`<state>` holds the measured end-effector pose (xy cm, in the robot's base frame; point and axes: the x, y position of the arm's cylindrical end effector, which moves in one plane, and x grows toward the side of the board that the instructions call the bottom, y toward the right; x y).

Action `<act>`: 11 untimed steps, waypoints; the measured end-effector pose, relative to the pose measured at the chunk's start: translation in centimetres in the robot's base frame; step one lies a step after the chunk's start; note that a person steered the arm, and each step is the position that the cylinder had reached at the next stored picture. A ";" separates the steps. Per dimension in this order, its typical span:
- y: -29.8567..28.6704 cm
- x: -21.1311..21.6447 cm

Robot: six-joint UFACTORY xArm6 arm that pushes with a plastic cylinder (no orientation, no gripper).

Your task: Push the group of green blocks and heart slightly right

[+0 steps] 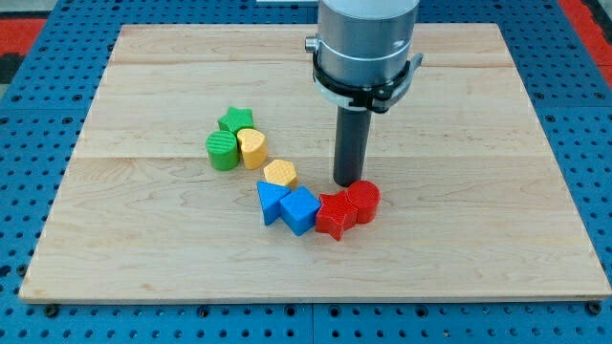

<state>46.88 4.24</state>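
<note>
A: Where's the group?

B: Left of centre: green star at the top, green cylinder below it, yellow heart touching the cylinder's right side.

A: And my tip?

B: It holds nothing, being a bare rod. It sits well right of the group, just above the red cylinder and red star.

A: Best approach?

B: Probably circle over the top to the group's left, avoiding the yellow hexagon and the blue blocks, then push gently rightward through the green cylinder.
</note>
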 end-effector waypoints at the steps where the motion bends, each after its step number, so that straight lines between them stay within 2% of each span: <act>1: -1.1 -6.0; 2: -6.8 -11.7; 3: -16.4 -11.7; 4: -21.8 -10.6; 5: -20.4 -10.1; 6: -16.5 -5.6; 7: -13.6 -4.5; 8: -13.4 -2.2; 9: -16.5 -1.9; 10: -16.3 -0.8; 11: -10.7 1.5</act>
